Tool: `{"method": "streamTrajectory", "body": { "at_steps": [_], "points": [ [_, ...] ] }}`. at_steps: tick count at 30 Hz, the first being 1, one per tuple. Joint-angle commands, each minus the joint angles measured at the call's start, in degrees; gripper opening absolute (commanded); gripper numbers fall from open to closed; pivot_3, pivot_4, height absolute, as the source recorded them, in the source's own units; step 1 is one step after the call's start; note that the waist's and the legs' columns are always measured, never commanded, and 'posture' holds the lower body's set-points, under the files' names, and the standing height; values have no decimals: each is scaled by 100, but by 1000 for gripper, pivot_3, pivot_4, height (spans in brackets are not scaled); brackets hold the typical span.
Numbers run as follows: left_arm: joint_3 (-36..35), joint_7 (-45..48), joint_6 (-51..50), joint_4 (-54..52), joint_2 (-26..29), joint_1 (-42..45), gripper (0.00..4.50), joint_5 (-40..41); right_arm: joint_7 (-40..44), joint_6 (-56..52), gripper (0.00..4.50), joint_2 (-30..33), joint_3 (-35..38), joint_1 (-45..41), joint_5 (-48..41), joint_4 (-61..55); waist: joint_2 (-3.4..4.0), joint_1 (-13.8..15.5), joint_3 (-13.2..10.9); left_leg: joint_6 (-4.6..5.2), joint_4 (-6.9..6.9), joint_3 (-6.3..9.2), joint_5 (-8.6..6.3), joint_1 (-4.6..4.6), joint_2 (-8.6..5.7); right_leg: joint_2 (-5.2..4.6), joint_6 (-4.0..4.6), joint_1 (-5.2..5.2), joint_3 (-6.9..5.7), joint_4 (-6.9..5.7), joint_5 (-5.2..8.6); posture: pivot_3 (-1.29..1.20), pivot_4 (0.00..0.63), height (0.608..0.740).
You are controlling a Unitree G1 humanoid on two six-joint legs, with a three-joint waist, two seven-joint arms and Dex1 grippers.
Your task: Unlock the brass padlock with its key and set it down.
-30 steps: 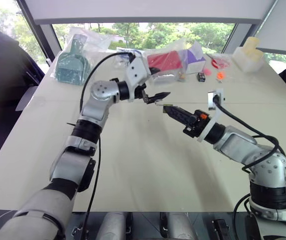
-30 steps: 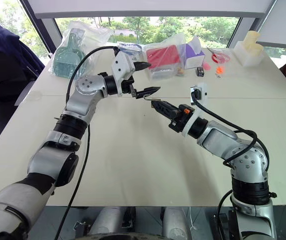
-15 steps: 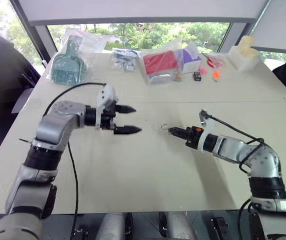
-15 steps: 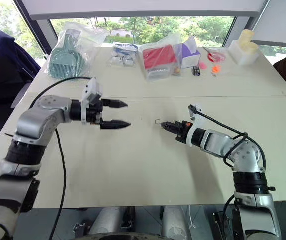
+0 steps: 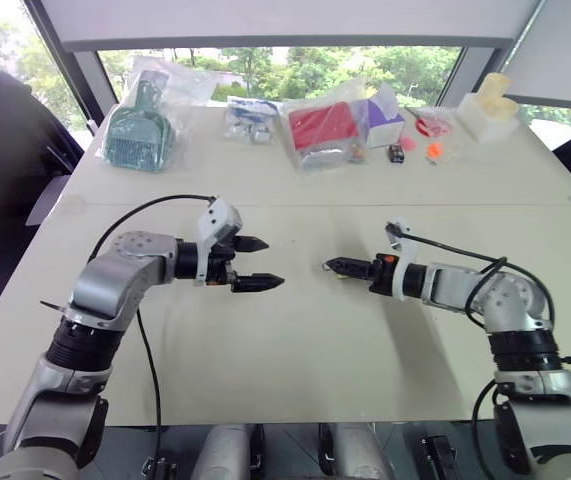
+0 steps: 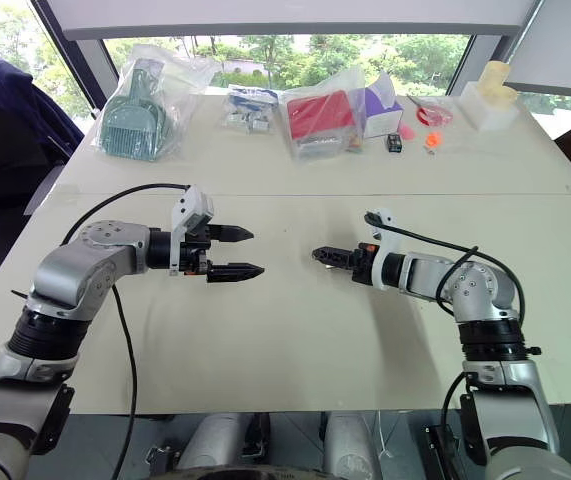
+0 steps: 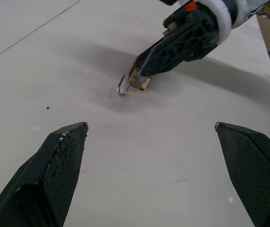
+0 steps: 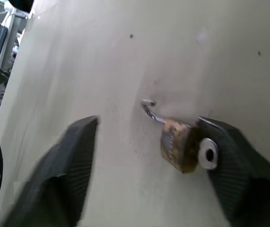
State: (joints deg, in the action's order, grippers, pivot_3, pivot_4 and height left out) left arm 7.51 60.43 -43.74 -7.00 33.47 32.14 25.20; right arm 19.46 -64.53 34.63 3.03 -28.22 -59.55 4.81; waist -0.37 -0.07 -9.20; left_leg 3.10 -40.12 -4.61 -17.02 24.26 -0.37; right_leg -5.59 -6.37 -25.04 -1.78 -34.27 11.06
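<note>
Brass catches the light just off my right fingertips: the brass padlock (image 8: 178, 144) lies on the pale table (image 5: 295, 350), its thin silver shackle swung out and pointing away from my right gripper (image 8: 149, 156), toward my left side. A round silver key head shows against the lock body, right by one right finger (image 8: 229, 156), so I judge the key to be in the lock.

My right gripper stands spread in its wrist view, one finger on each side of the lock; the far finger is well apart from it, and the near one is just beside or touching the key head, I cannot tell which. I judge that I am not gripping it. In the left wrist view the lock (image 7: 138, 83) sits at the tip of my right gripper, on or barely above the table.

My left gripper (image 5: 253, 264) is wide and holds nothing, well apart from the lock and facing it across bare table.

What matters next: the lock's long axis, body to shackle, runs roughly along the line my right gripper points, and my right arm is by far the nearer one. With the shackle open and the lock down, I judge the task nearly done; drawing my right fingers straight back along that axis should clear it without dragging the key head.
</note>
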Motion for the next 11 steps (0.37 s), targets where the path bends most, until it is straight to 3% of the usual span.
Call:
{"method": "streamTrajectory", "body": {
  "at_steps": [1,8,11],
  "points": [
    [-239,-113,-203,-268,49,-104,4500,250,297,87,4462,673,113,257,541,-721,0,36,0,0,0,0,0,0,0,0,0,0,0,2,0,0,150,740],
    [-491,-444,-588,-651,154,-600,4500,526,1040,696,4462,1959,620,1441,1331,-2031,0,80,0,-1,2,-2,0,3,3,-1,21,-7,1,2,12,0,150,740],
    [-604,-630,-482,-784,188,-885,4500,497,1337,1295,4462,1889,1400,2183,1347,-2706,0,79,0,-1,2,-1,0,2,4,-1,21,-6,1,2,12,0,150,740]
  ]
}}
